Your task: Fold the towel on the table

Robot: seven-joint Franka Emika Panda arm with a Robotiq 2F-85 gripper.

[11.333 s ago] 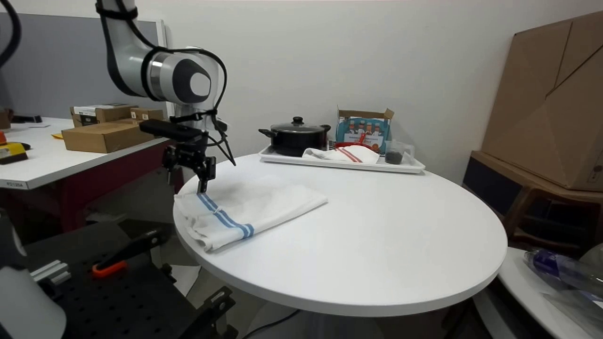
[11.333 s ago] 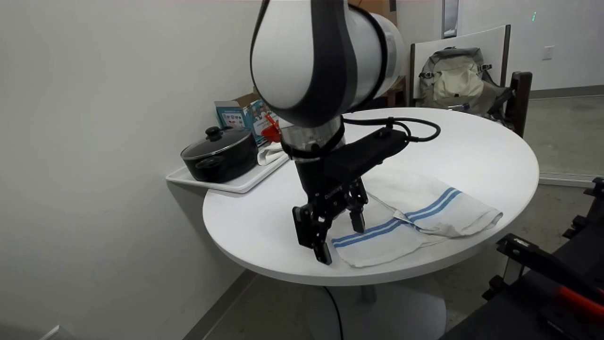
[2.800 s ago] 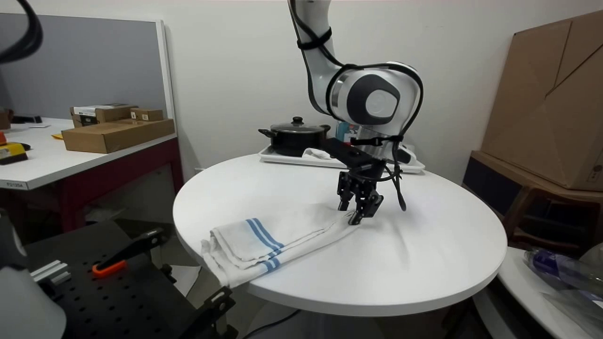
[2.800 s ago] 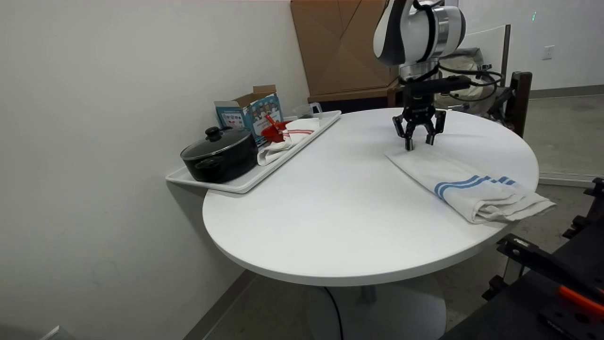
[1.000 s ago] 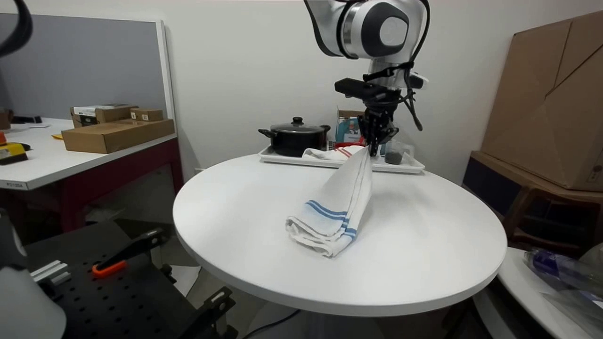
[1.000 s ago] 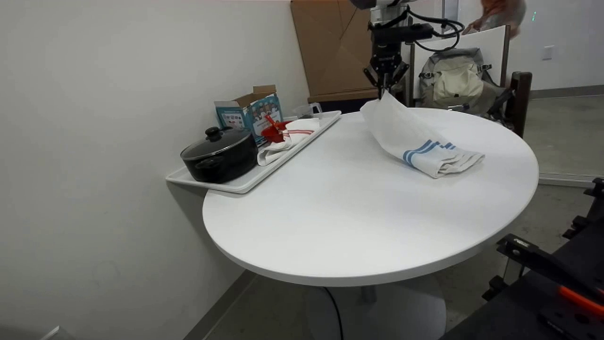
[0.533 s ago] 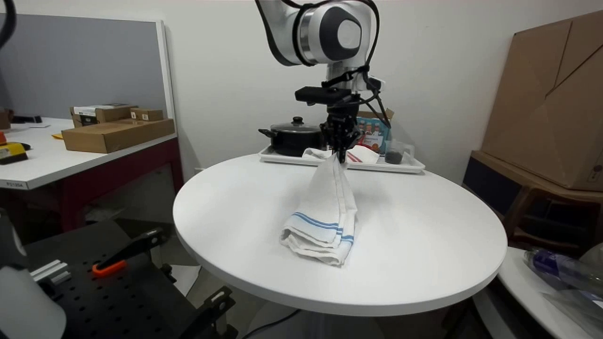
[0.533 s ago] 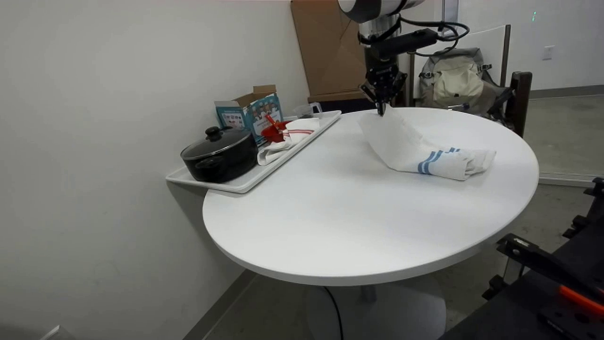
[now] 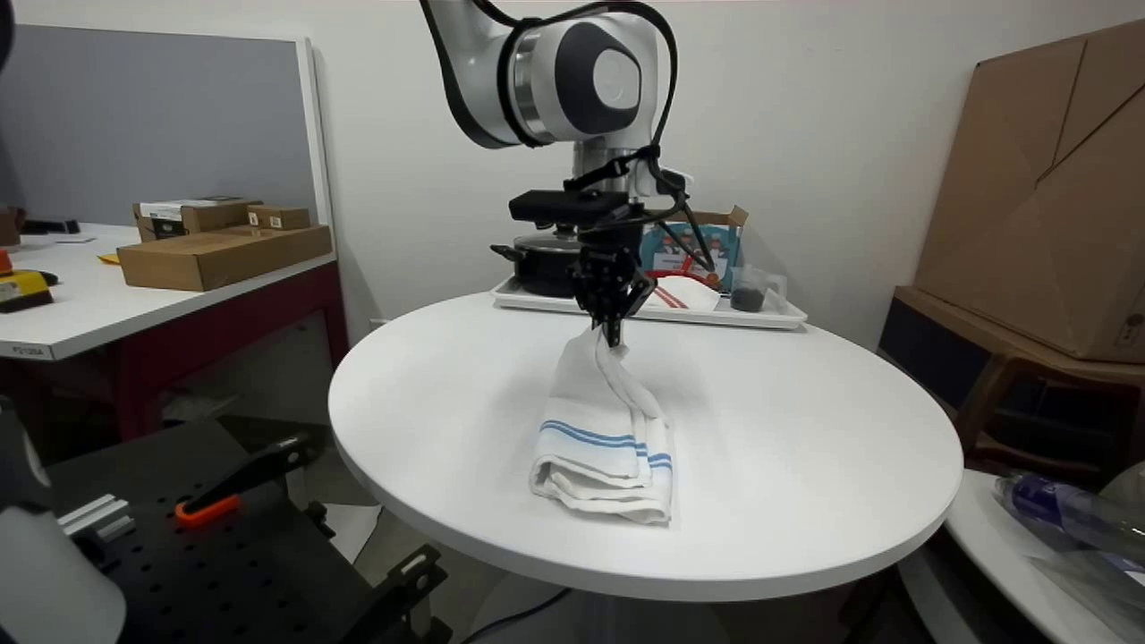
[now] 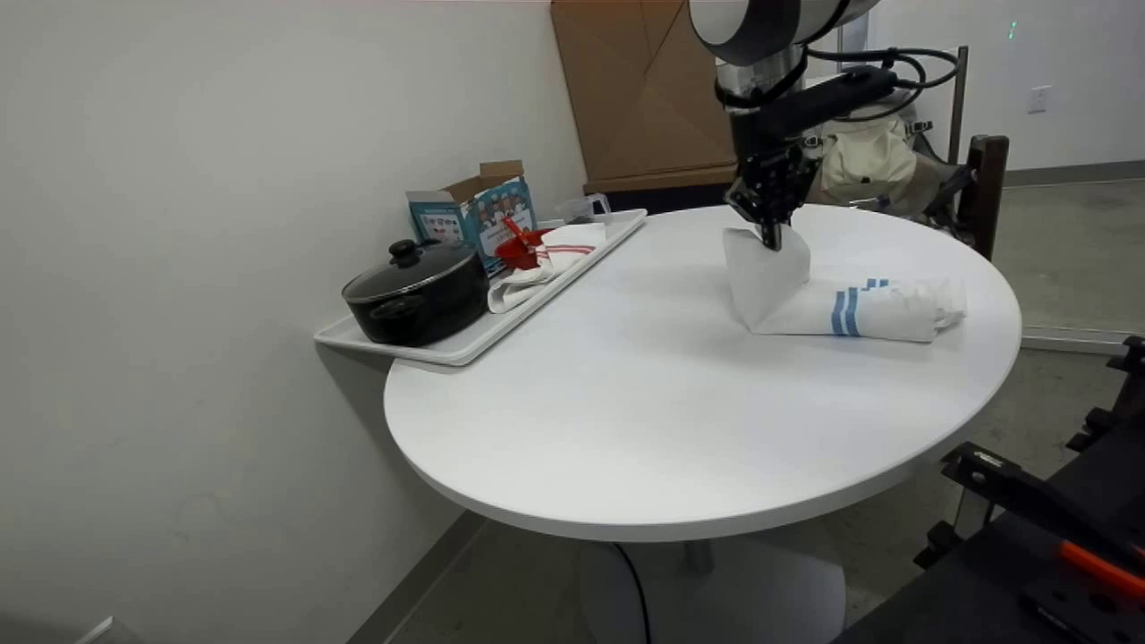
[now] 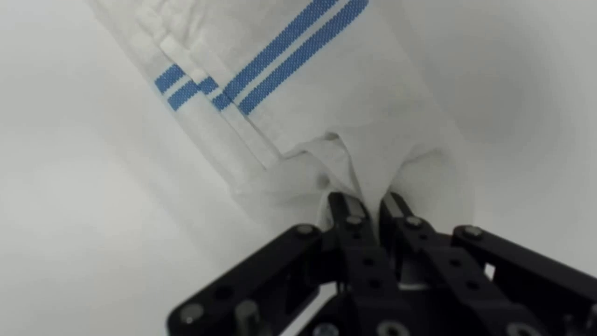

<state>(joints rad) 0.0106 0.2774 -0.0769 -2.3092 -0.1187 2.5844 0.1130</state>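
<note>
In an exterior view the towel (image 9: 597, 429) lies near the middle of the frame, on the white round table (image 9: 805, 447). Its blue-striped end rests on the tabletop in stacked layers, toward the bottom of the frame; the other end rises to my gripper (image 11: 368, 205). In the wrist view I come in from the bottom, tips almost meeting, with a gathered pinch of the towel held between them. The fabric creases there, and the paired stripes slant across the top of that view, stepping from layer to layer at the left.

My arm (image 9: 572, 85) runs out of the top of the frame. Along the table's edge a white tray (image 10: 465, 342) bears a lidded black pot (image 10: 411, 300), a red item (image 10: 521, 252) I cannot name, a red-striped white cloth (image 10: 528, 286), a blue box (image 10: 505, 213) and a clear cup (image 9: 750, 291). Farther out, brown boxes (image 9: 219, 259) lie on a white-topped bench (image 9: 72, 309) at the left, a large carton (image 9: 1047, 206) fills the upper right, and a backpack (image 10: 868, 161) shows partly behind me.
</note>
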